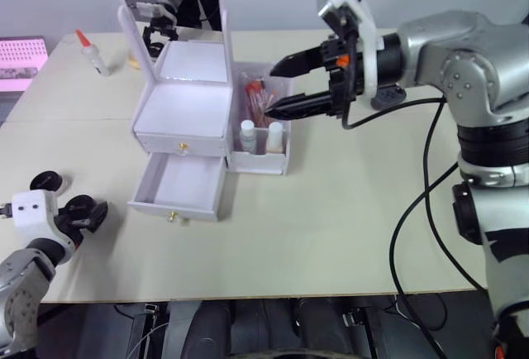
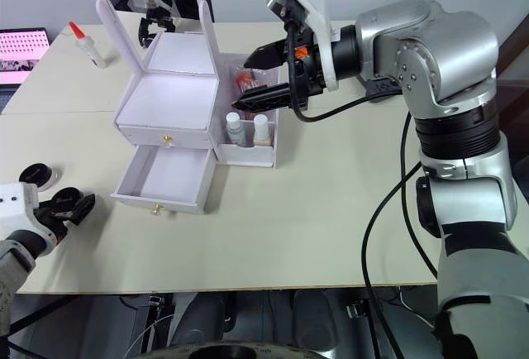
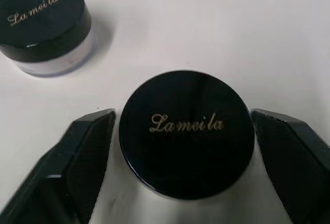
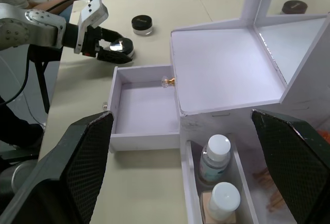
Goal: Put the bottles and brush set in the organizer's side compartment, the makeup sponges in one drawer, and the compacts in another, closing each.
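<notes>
Straddling a black compact (image 3: 186, 132) at lower left, the left tool (image 1: 81, 213) is spread, seemingly not gripping; the right tool (image 1: 285, 87) hovers spread above the organizer's side compartment (image 1: 263, 140).

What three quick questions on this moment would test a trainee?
1. True or false: the lower drawer of the white organizer stands open and empty.
2. What lies between the open fingers of the left gripper: A) a makeup sponge, B) a round black-lidded compact, C) a brush?
3. How many white-capped bottles stand in the side compartment below the right gripper?

Key: 1 true; 2 B; 3 two.
</notes>
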